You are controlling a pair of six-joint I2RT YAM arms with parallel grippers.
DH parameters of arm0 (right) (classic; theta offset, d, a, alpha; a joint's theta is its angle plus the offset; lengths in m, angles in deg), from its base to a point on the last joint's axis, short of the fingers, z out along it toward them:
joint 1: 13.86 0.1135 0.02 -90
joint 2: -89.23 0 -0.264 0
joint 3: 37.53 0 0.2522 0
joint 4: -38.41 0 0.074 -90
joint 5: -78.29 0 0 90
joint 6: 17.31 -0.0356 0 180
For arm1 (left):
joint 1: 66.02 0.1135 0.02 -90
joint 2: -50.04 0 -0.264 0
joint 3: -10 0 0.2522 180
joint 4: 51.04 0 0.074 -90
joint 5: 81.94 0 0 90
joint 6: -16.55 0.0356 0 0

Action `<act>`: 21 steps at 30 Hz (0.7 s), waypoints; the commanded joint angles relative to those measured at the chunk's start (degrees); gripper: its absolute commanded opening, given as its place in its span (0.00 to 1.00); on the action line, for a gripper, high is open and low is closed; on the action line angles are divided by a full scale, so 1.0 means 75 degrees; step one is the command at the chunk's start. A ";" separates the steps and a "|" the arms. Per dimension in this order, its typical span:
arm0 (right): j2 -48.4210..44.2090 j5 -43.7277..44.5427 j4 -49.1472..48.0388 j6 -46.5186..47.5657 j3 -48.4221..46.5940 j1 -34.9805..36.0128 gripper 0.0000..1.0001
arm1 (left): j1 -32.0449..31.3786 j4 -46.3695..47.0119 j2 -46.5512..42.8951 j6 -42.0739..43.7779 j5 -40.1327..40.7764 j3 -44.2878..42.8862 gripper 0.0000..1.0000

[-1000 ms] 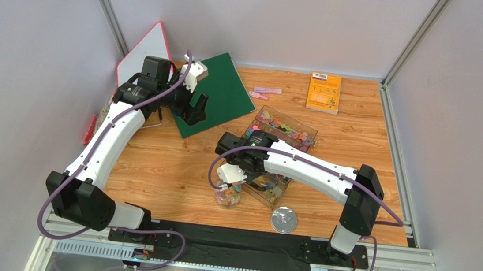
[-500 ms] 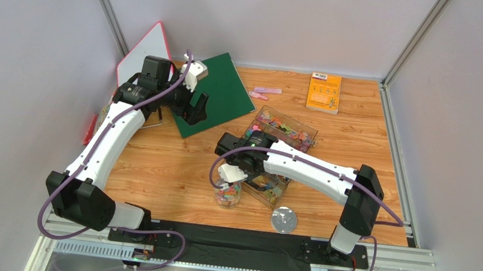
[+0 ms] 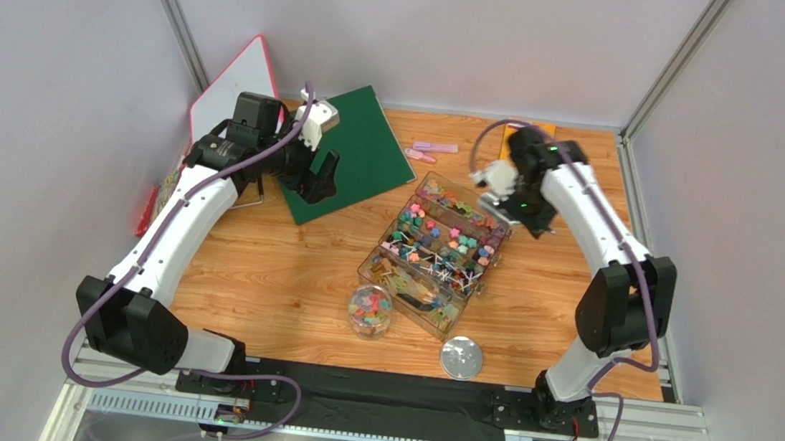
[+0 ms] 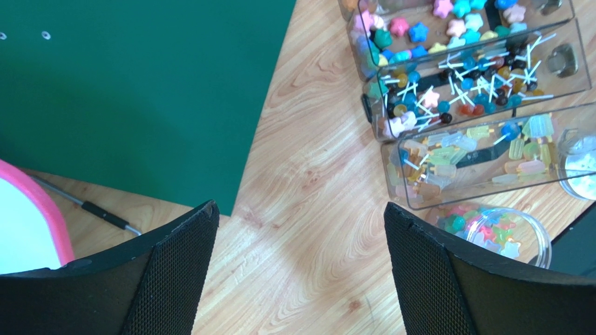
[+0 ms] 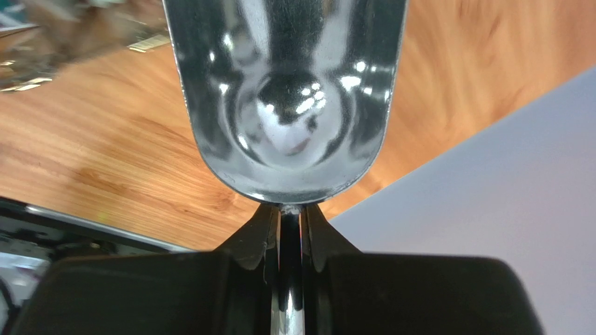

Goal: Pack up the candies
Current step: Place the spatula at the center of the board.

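Note:
The candies (image 3: 440, 242) are small multicoloured sweets, some on white sticks, in a clear compartment box; they also show in the left wrist view (image 4: 462, 77). More candies fill a small clear jar (image 3: 370, 310) in front of the box, also in the left wrist view (image 4: 490, 230). My right gripper (image 3: 530, 218) is by the box's far right corner, shut on the handle of a metal scoop (image 5: 287, 91) whose bowl is empty. My left gripper (image 3: 315, 184) is open and empty over the edge of the green board (image 3: 355, 147).
The jar's round lid (image 3: 462, 357) lies near the front edge. Pale pink strips (image 3: 431, 149) lie behind the box. An orange booklet (image 3: 542, 130) is mostly hidden by the right arm. A pink-edged white board (image 3: 232, 81) leans at the back left.
My right arm has swung with the scoop from over the jar at the front to the far right of the box, uncovering it. The left arm has not moved.

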 commanded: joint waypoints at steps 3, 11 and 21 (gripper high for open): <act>0.0125 -0.2128 -0.0255 -0.1664 0.0049 -0.3121 0.00 | -0.0213 0.0110 -0.0055 0.0225 0.0155 0.0638 0.90; 0.1648 -0.3032 -0.0970 -0.2345 0.0167 -0.4639 0.00 | -0.0448 0.0087 -0.0535 0.1230 0.0037 0.1658 0.84; 0.2985 -0.2928 -0.1322 -0.2228 -0.0653 -0.4663 0.29 | -0.0565 -0.0241 -0.1005 0.1819 -0.0255 0.2293 0.85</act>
